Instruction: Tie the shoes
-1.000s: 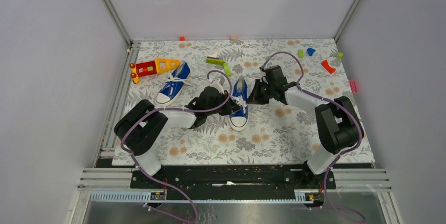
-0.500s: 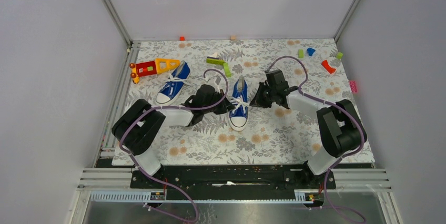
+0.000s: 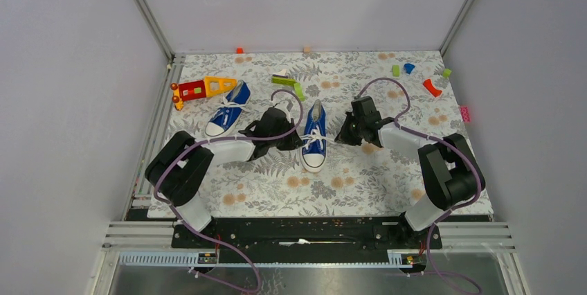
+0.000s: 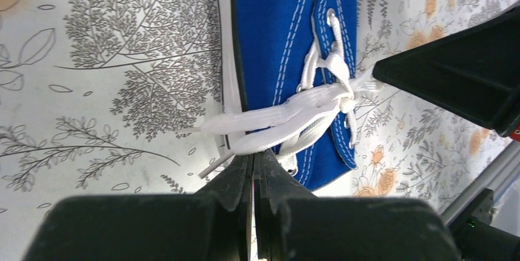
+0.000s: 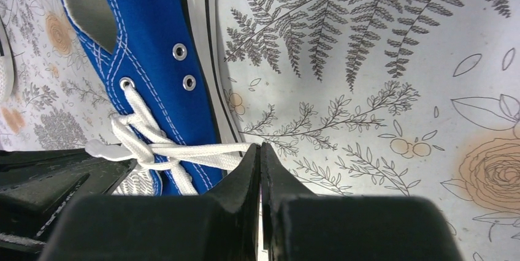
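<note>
Change: over the last second both arms have drawn apart from the middle sneaker (image 3: 313, 139), pulling its laces (image 4: 288, 111) out sideways.
Left tool (image 4: 253, 157): pinched tight on the laces just left of the shoe.
Right tool (image 5: 260, 151): clamped on the laces on the shoe's other side.
Meaning: the knot (image 4: 343, 92) looks to be cinching down, so this shoe seems nearly tied.
Second sneaker (image 3: 228, 113): well off to the left, beside a red-orange-yellow toy (image 3: 201, 88).
Surface: floral-print sheet (image 3: 360, 170), with small blocks (image 3: 431, 87) along the far edge.
Room: plain grey walls.
</note>
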`<state>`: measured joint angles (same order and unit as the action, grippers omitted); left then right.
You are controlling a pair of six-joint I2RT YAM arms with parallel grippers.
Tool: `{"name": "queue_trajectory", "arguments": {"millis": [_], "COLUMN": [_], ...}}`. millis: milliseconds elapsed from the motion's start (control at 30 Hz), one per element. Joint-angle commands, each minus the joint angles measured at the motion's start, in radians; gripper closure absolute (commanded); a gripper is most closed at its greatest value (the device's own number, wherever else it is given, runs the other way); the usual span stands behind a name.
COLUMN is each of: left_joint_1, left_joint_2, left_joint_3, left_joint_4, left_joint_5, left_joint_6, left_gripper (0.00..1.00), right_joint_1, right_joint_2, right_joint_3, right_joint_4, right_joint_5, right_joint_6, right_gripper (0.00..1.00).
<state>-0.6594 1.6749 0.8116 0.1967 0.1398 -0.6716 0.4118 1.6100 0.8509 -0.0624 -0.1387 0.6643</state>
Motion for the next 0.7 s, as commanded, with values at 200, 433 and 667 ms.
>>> {"name": "queue_trajectory", "arguments": {"millis": [200, 433, 667], "left_joint_1": [-0.005, -0.006, -0.008], "left_joint_2": [-0.072, 0.011, 0.083], "left_joint_3": [0.132, 0.194, 0.214], "left_joint_4": [-0.250, -0.339, -0.350], "left_joint_5": [-0.156, -0.198, -0.238], "left_joint_6": [0.118, 0.084, 0.026], "left_gripper": [1.00, 1.00, 1.00], "right_joint_1": [0.029, 0.047, 0.057], "right_joint_2": [-0.051, -0.028, 0.011], "right_joint_3": [0.064, 0.084, 0.116], "right_joint_4": [-0.130, -0.210, -0.261], "right_joint_5": [0.178, 0.330, 0.401], "right_joint_6": [-0.053, -0.017, 0.001], "right_gripper": [1.00, 1.00, 1.00]}}
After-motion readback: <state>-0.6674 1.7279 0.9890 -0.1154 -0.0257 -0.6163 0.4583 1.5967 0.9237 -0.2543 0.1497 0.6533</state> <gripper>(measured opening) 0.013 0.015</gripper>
